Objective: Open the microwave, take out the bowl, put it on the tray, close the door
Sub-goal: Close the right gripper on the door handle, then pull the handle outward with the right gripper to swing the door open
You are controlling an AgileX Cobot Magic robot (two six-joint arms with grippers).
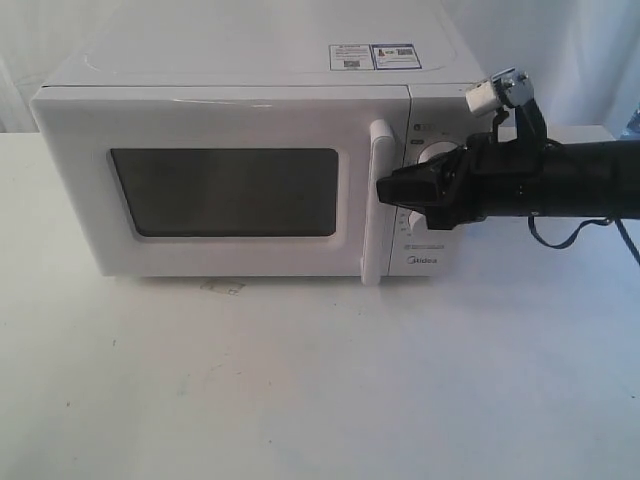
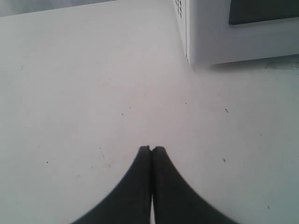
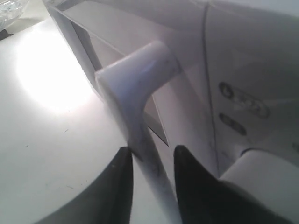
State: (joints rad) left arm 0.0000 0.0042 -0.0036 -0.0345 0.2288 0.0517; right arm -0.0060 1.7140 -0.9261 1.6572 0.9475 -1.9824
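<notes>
Front right of the white boxy countertop microwave [image 1: 250, 60]: right gripper [image 1: 384, 188], black, reaching in level from the right side of the exterior view.

- **Item between its fingers:** vertical white bar handle [image 1: 376, 200] of the wide white door [image 1: 220, 120] with dark rounded window.
- **Long axis of handle:** upright. The fingers [image 3: 117, 186] sit one to each side of the bar, across that axis, as the right wrist view shows.
- **Grip:** fingers apart by about the bar's width; whether they press on it cannot be told.
- **Door:** flush with the cabinet, shut. The hinge is judged to be at the far left edge, so the coming pull would run outward from the front and swing leftward, away from the round white knob [image 1: 437, 152] just behind the gripper.
- **Small cream bowl:** not visible. It is judged to be inside, behind the dark window, which shows nothing.
- **Left gripper [image 2: 152, 149]:** fingers together, empty, hovering over the plain white table [image 2: 70, 93] near a lower corner of the microwave, well apart from the handle.
- **Nearer arm for the opening:** the right.
</notes>
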